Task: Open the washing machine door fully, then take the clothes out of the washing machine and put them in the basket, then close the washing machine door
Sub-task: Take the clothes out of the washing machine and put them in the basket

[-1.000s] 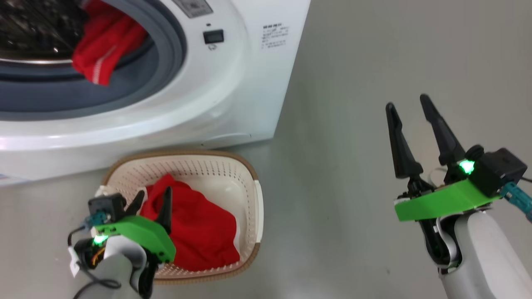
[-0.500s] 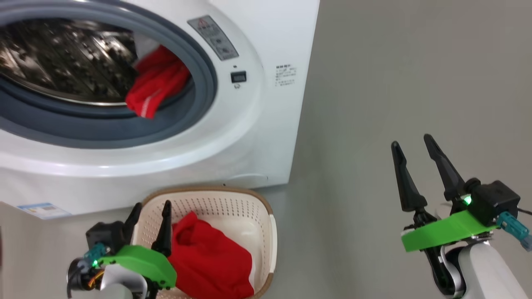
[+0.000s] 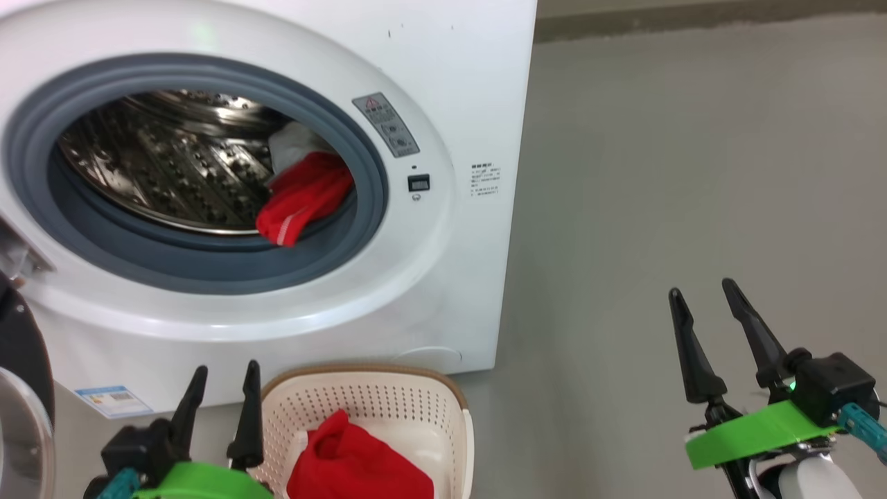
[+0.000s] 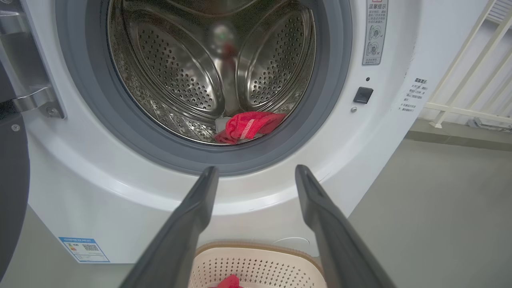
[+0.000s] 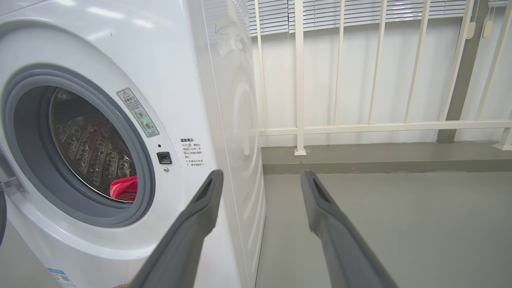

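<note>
Head view recorded the washing machine (image 3: 443, 83) standing on a grey floor (image 3: 658, 173), with the basket (image 3: 388, 389) on the floor close against the foot of its front panel. A blue sticker (image 3: 114, 400) sat low on that panel. Right wrist view showed a white railing (image 5: 360, 128) and a white wall behind the machine's right side.

The door (image 3: 24, 346) stood swung out to the robot's left, its black rim and a strip of glass cut off by the lower left edge of the head view, just beside the left gripper (image 3: 226, 367). A metal hinge bracket (image 4: 36, 100) was exposed at the left of the opening.

The clothes were in two places. One red garment with white trim (image 3: 301, 197) lay at the lower right of the steel drum (image 3: 159, 166), drooping onto the grey rubber ring (image 3: 208, 270), with a small white-grey piece (image 3: 294, 147) behind it. Another red garment (image 3: 353, 464) lay bunched inside the basket.

The left gripper hung above the basket's left end, fingers spread and empty, pointing toward the drum mouth. The right gripper (image 3: 700, 288) stood well to the right over bare floor, fingers likewise spread, grasping nothing. Open floor ran from the machine's right corner to the railing.
</note>
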`<state>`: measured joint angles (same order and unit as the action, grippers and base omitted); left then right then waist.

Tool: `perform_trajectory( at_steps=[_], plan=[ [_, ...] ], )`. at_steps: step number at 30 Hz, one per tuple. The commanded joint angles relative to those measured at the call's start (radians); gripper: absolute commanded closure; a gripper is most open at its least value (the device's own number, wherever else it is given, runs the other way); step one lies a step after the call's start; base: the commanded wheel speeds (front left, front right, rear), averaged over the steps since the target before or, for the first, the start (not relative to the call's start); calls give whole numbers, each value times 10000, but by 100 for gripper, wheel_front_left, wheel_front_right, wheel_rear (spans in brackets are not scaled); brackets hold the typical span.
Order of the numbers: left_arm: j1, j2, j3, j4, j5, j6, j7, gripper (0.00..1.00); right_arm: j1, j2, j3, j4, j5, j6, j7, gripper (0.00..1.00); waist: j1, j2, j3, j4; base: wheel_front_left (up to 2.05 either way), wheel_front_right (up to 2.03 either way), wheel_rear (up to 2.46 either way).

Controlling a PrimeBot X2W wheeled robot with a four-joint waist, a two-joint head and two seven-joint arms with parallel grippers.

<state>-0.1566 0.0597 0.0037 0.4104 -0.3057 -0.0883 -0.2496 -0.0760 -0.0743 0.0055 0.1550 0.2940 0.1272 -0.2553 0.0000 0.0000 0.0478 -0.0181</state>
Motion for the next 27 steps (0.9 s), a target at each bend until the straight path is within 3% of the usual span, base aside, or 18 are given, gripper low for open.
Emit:
perform_trajectory(
  at_steps=[1, 10, 27],
  plan=[
    [142, 263, 367, -466, 194, -71, -122, 0, -1, -91, 99, -297, -85, 35, -65, 0, 0, 0, -344, 49, 0, 0, 0],
    [1390, 282, 819, -2046, 447, -152, -122, 0, 621, -37, -376, -538, -95, 35, -65, 0, 0, 0, -794, -77, 0, 0, 0],
    [2036, 227, 984, -2127, 913, 4, -122, 0, 1026, -102, -258, -606, -34, 35, -65, 0, 0, 0, -1027, -191, 0, 0, 0]
  ],
)
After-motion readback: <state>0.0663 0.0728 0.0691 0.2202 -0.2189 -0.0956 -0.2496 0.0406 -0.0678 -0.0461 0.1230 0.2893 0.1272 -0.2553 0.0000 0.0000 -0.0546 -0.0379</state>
